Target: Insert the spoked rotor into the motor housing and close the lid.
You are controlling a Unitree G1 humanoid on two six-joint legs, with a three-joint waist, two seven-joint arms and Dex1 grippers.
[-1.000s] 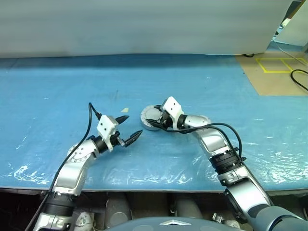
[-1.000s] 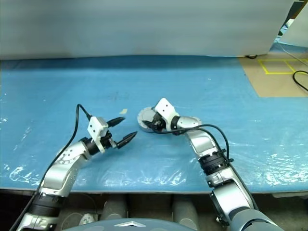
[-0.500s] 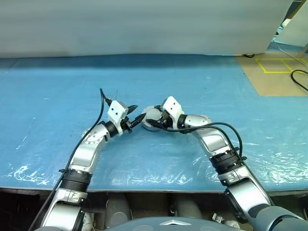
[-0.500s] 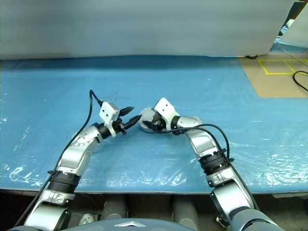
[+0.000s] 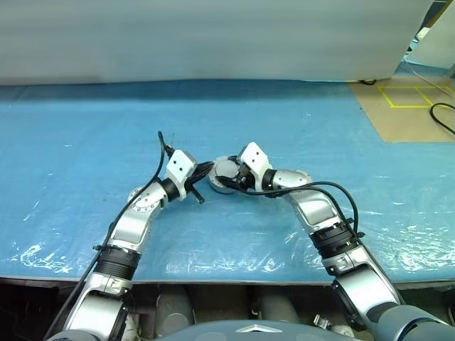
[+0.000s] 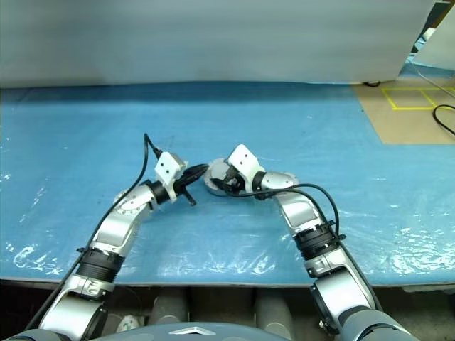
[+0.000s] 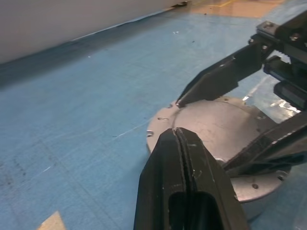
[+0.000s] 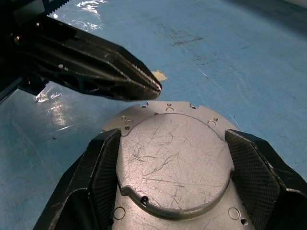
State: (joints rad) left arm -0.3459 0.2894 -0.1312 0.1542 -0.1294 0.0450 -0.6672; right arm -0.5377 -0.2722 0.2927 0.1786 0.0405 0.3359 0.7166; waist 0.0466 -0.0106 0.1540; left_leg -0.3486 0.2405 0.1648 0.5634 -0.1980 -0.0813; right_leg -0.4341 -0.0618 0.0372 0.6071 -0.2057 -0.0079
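1. On the blue sheet (image 5: pixel 85 185) that covers the table, both arms meet near the middle, and a black cable (image 5: pixel 153 167) loops off the left arm.
2. The left gripper (image 7: pixel 178 130) has its fingers pressed together, tip at the lid's edge.
3. The right gripper (image 8: pixel 175 158) clamps the lid's raised middle from both sides.
4. The wrist views show the lid (image 8: pixel 175 153) lying flat on the housing, scratched plain face up; whatever sits inside is hidden.
5. Beyond lies a tan floor (image 5: pixel 409 114) with yellow tape.
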